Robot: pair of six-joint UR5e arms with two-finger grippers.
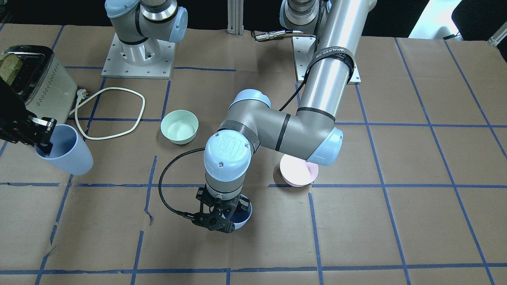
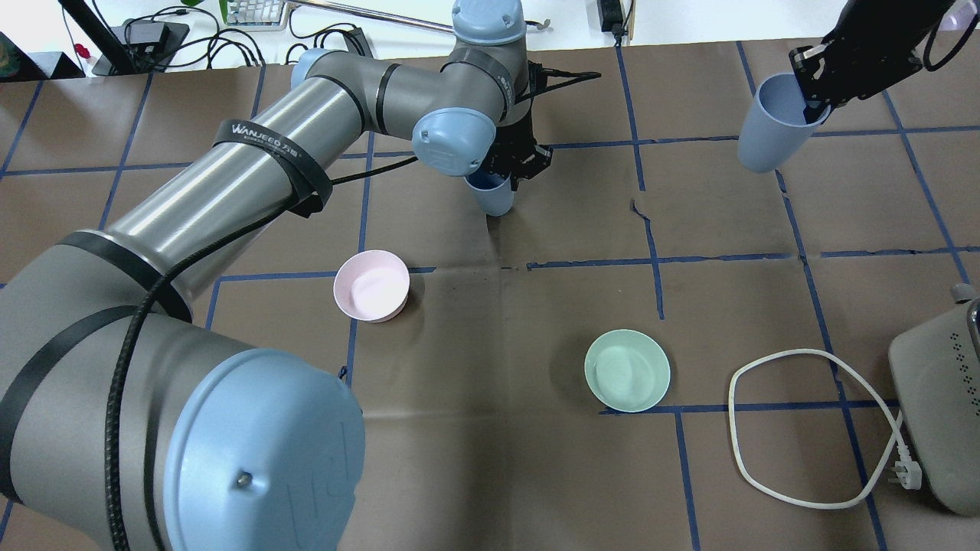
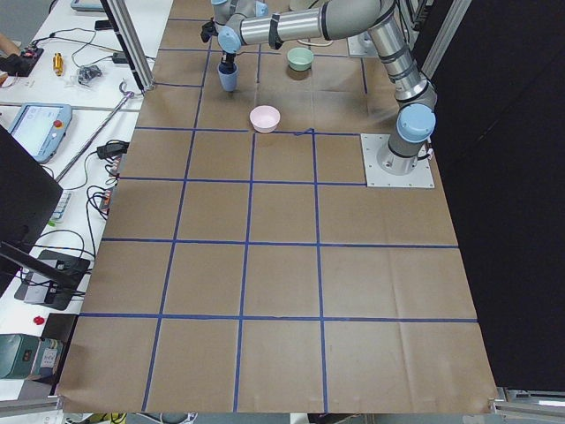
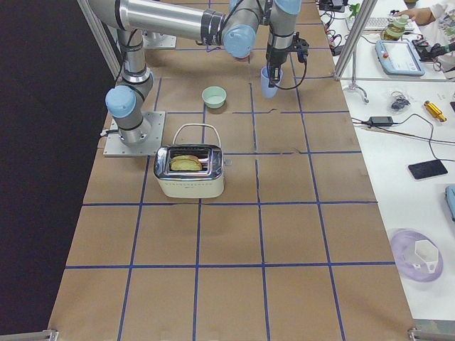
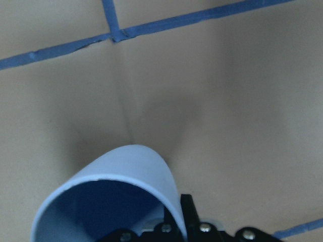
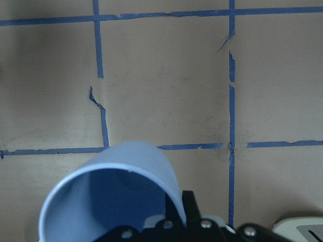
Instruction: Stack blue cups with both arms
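My left gripper (image 1: 216, 219) is shut on the rim of one blue cup (image 1: 242, 217) near the table's middle, one finger inside it. The cup hangs upright, close to the table; I cannot tell if it touches. It also shows in the overhead view (image 2: 491, 196) under the left gripper (image 2: 511, 162), and in the left wrist view (image 5: 108, 201). My right gripper (image 1: 39, 136) is shut on the rim of the second blue cup (image 1: 67, 152), held upright and well above the table. That cup (image 2: 769, 126) and the right gripper (image 2: 819, 96) show at the overhead view's far right, and the cup also in the right wrist view (image 6: 111, 196).
A mint-green bowl (image 2: 626, 370) and a pale pink bowl (image 2: 371, 285) sit on the brown paper with its blue tape grid. A toaster (image 1: 39, 85) with bread stands on the robot's right, its white cord (image 1: 113, 114) looped on the table beside it.
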